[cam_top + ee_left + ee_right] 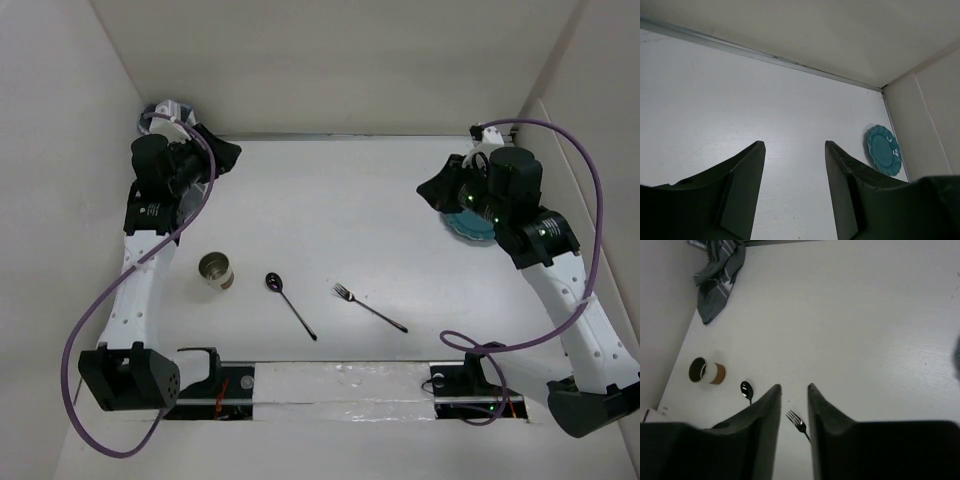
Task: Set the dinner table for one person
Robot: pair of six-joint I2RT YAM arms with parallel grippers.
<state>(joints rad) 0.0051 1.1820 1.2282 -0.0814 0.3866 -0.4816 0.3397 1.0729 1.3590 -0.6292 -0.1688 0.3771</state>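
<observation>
A: Where do we see the dinner table (350, 200)?
B: It fills our top view, plate (470, 232) at 3 o'clock. Our left gripper (794, 146) is about half open, our right gripper (794, 388) slightly parted, both empty.

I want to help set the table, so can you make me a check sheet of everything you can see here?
Surface: dinner table, white, flat and matte.
Job's things: cup, spoon and fork sit apart near the front. The teal plate is at the right edge, partly under the right arm. The grey striped cloth is crumpled in the far left corner.
Clutter: nothing seen.
Grippers: left gripper is about half open and right gripper is almost closed, both holding nothing.
Cables: a purple cable loops from each arm.
Surroundings: plain white walls around the table.
</observation>
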